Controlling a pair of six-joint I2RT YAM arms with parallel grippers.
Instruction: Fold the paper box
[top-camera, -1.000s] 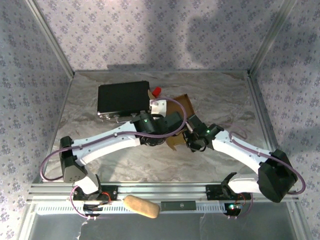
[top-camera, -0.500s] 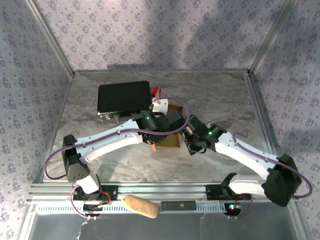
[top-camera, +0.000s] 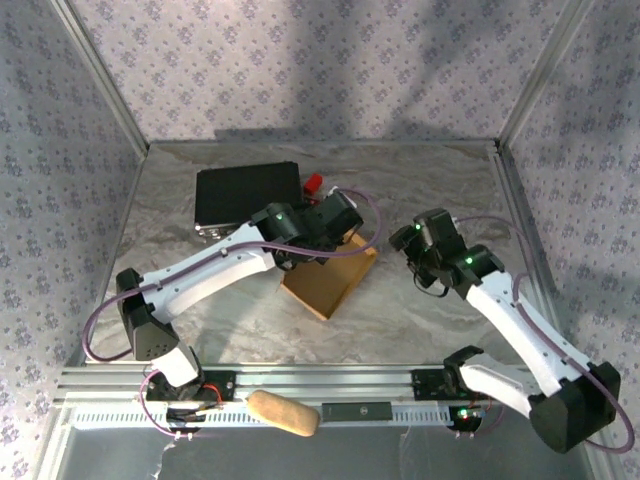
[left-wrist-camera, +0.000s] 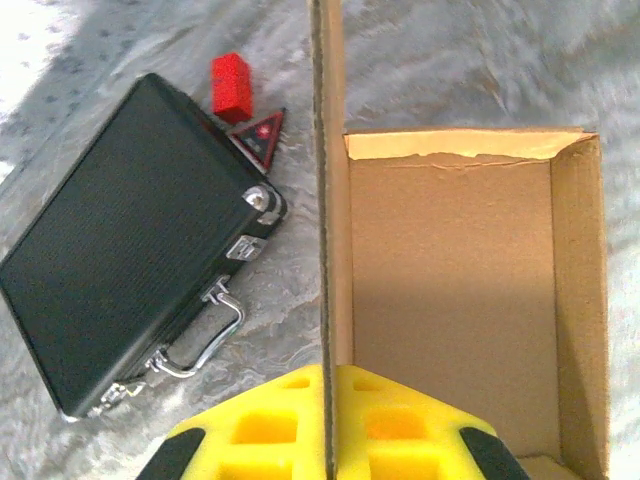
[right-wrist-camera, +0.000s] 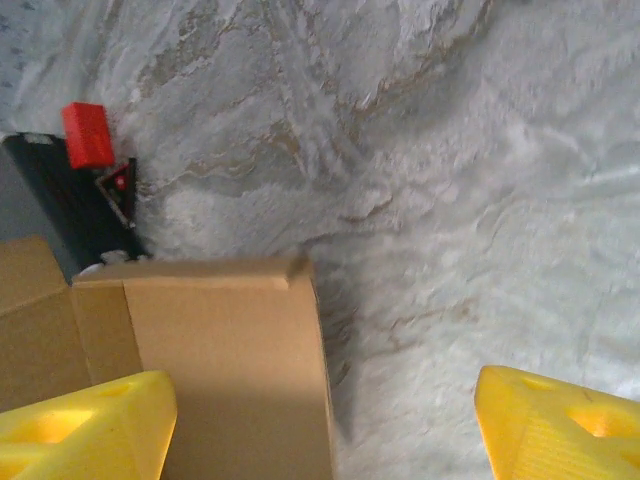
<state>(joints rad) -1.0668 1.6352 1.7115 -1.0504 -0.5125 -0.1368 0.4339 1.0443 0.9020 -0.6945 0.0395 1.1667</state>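
Brown cardboard box (top-camera: 330, 285) sits on the tabletop (top-camera: 450, 180), top unfolded, just in front of the black case (top-camera: 248, 197). The left hand (top-camera: 322, 232) pinches its upright side flap. The right hand (top-camera: 428, 238) is beside it, fingers spread wide, holding nothing.

From above, the left arm (top-camera: 215, 268) covers the upper end of the paper box (top-camera: 330, 285) and the lower right corner of the black case (top-camera: 245, 195). Right wrist cam chops the box off at the bottom and left edges, fyi.
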